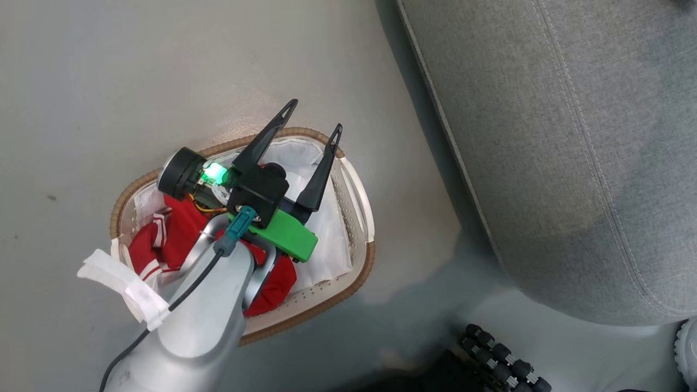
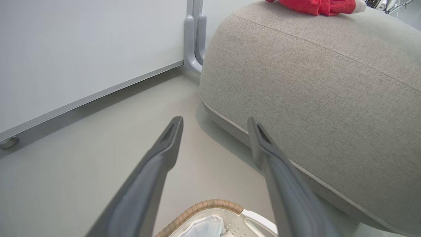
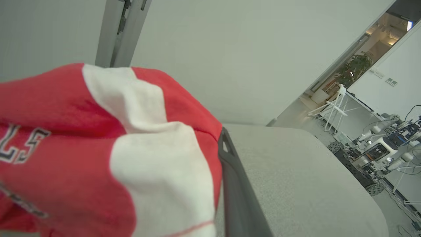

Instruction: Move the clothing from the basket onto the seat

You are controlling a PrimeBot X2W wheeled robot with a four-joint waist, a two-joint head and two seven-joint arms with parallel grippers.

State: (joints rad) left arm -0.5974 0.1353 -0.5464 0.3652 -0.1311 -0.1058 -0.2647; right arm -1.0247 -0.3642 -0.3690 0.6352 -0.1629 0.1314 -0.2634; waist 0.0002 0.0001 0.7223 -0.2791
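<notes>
The oval white basket with a brown rim stands on the floor left of the grey seat. Red clothing with white stripes lies in its left half, on the white liner. My left gripper hovers open and empty over the basket's far rim, fingers pointing towards the seat. More red clothing lies on top of the seat. My right gripper is shut on a red and white jersey just above the seat; the cloth hides one finger.
My wheeled base with black rollers sits close to the seat's near corner. A white wall panel and a grey post stand behind the floor strip. Other machines and cables lie beyond the seat's far end.
</notes>
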